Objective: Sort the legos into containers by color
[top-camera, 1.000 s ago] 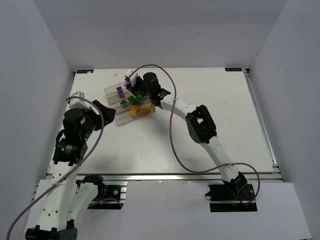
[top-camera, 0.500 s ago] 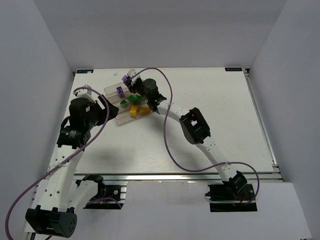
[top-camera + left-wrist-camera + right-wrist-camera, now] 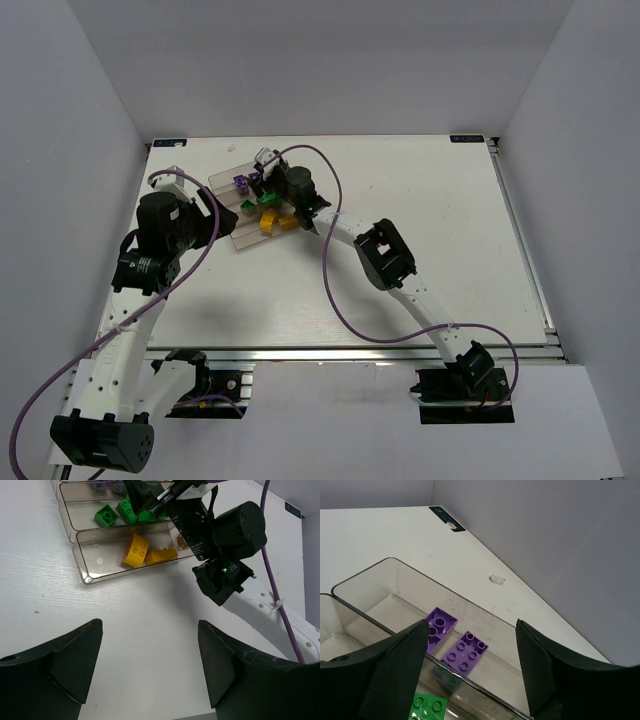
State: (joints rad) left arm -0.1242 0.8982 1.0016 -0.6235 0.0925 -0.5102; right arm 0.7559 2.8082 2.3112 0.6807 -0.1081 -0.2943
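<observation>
The clear stepped tray (image 3: 240,236) holds the legos by colour. Two purple bricks (image 3: 438,627) (image 3: 466,650) lie flat in its far, highest compartment (image 3: 380,562), one of them upside down. My right gripper (image 3: 472,665) hangs open just above them, holding nothing. Green bricks (image 3: 106,516) fill the middle compartment, one of which also shows in the right wrist view (image 3: 427,707). Two yellow bricks (image 3: 136,550) (image 3: 161,556) lie in the near, lowest one. My left gripper (image 3: 150,665) stands open and empty over bare table, short of the tray's near wall (image 3: 82,560).
The right arm (image 3: 385,255) reaches across the table from the near right edge to the tray, its purple cable (image 3: 330,270) looping beside it. The right wrist's black body (image 3: 220,535) hangs over the tray's right end. Grey walls enclose the table.
My right gripper has dipped over the far compartment and opened, leaving a purple brick lying there. The left arm shifted only slightly.
</observation>
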